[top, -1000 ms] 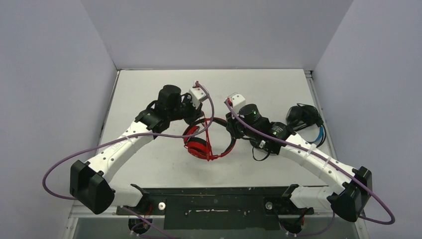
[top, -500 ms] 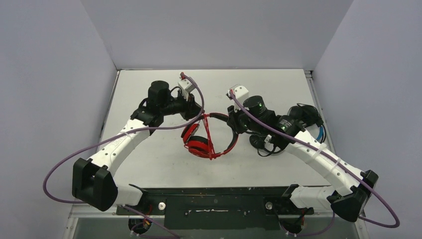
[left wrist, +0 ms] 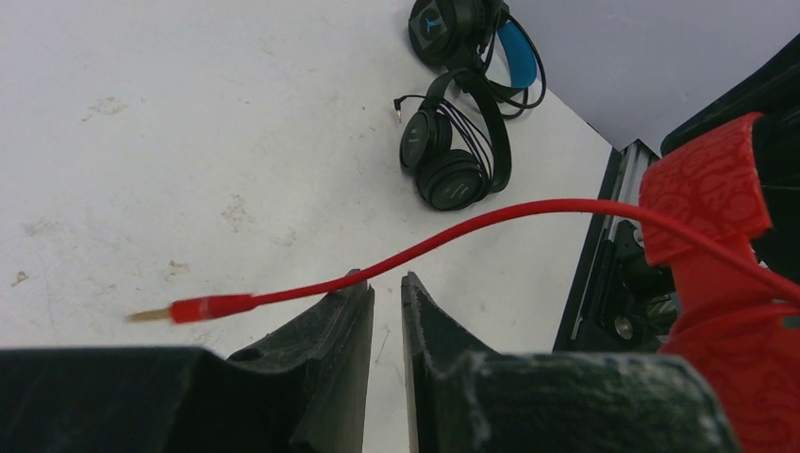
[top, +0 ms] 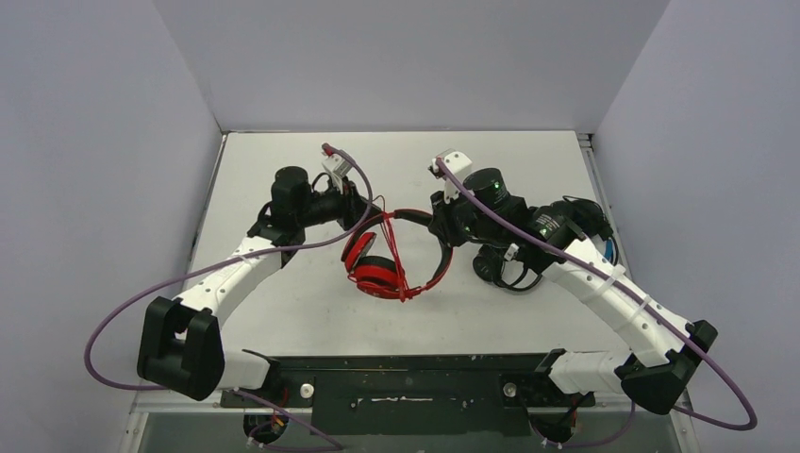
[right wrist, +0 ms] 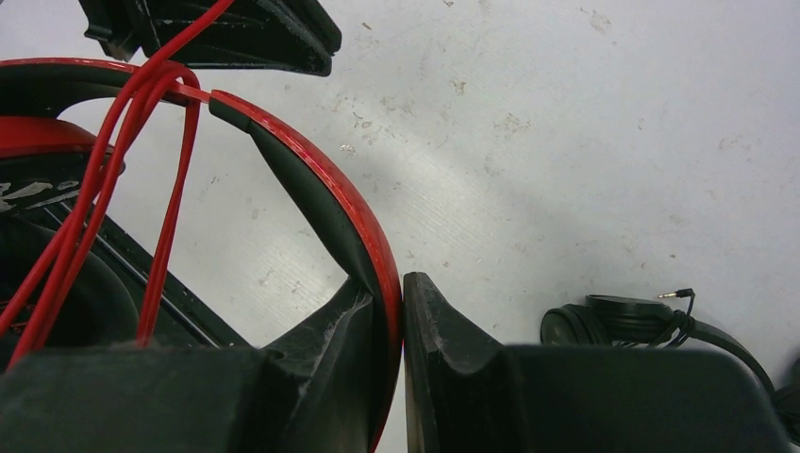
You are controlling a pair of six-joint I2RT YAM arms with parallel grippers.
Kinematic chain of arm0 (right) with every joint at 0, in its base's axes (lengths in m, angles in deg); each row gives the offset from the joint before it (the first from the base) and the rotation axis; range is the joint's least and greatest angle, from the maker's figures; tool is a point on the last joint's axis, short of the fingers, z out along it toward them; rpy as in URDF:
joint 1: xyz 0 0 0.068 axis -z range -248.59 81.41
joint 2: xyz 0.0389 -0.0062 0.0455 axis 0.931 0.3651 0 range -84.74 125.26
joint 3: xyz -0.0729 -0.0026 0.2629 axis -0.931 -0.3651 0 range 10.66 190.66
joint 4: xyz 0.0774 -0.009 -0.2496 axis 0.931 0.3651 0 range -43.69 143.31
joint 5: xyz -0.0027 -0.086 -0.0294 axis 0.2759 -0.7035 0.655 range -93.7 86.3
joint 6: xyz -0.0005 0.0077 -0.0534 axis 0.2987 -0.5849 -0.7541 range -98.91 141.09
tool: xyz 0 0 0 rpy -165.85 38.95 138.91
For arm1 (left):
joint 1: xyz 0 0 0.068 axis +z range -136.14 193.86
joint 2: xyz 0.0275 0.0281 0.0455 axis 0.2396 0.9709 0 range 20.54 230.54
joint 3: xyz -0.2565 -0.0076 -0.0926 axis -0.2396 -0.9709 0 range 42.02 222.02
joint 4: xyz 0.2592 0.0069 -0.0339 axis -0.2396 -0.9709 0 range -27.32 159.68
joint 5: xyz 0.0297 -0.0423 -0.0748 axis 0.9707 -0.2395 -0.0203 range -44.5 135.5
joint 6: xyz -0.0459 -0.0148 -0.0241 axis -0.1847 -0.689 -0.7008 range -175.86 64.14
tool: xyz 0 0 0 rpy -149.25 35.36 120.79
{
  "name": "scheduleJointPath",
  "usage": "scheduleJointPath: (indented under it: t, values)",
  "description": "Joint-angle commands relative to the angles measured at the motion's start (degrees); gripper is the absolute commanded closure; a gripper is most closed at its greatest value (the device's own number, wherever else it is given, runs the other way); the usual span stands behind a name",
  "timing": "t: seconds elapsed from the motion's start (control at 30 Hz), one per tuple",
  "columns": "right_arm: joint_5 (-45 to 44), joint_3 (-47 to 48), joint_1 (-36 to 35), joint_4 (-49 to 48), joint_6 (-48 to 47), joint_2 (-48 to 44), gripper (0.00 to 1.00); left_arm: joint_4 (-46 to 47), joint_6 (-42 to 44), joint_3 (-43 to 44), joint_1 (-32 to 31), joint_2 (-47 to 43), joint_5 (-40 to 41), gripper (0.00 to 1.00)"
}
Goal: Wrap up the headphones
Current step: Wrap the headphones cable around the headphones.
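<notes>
The red headphones (top: 377, 274) hang above mid-table with their red cord (top: 391, 250) wound across the band. My right gripper (right wrist: 391, 283) is shut on the red headband (right wrist: 330, 189). My left gripper (left wrist: 387, 283) sits just left of the headphones, jaws slightly apart with nothing between them. The cord's free end (left wrist: 453, 229) drapes over its left fingertip (left wrist: 354, 288), and the plug (left wrist: 203, 308) hangs loose. The all-black headphones (left wrist: 453, 151) and the blue-banded headphones (left wrist: 514, 52) lie to the right.
The black headphones (top: 505, 269) rest under my right forearm, with the blue-banded pair (top: 590, 226) behind it near the table's right edge. A dark rail (top: 406, 377) runs along the near edge between the arm bases.
My left gripper has turned in place, and its jaws have parted and let go of the red cord. The right gripper shifted slightly, still holding the headband.
</notes>
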Motion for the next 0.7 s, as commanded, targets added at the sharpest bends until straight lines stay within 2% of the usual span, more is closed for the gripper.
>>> scheduleJointPath:
  t: [0.0,0.1,0.27,0.5,0.67]
  values:
    - [1.0,5.1,1.0,-3.1,2.3,0.0,1.0,10.3,-5.4,-1.9,0.2,-3.2,-2.6,0.83]
    - [1.6,6.3,2.0,-2.8,2.6,0.7,1.0,10.9,-6.3,-4.0,0.2,-5.4,0.7,0.78]
    - [2.1,7.6,2.7,-2.2,1.9,1.6,1.0,14.6,-10.1,-12.6,0.3,-13.3,8.6,0.62]
    - [4.2,8.8,4.1,-0.6,1.0,2.5,1.0,11.7,-11.5,-18.0,1.8,-20.3,9.9,0.54]
    - [5.1,9.2,4.8,0.8,1.2,2.9,1.0,13.9,-12.0,-20.7,1.9,-22.7,10.5,0.48]
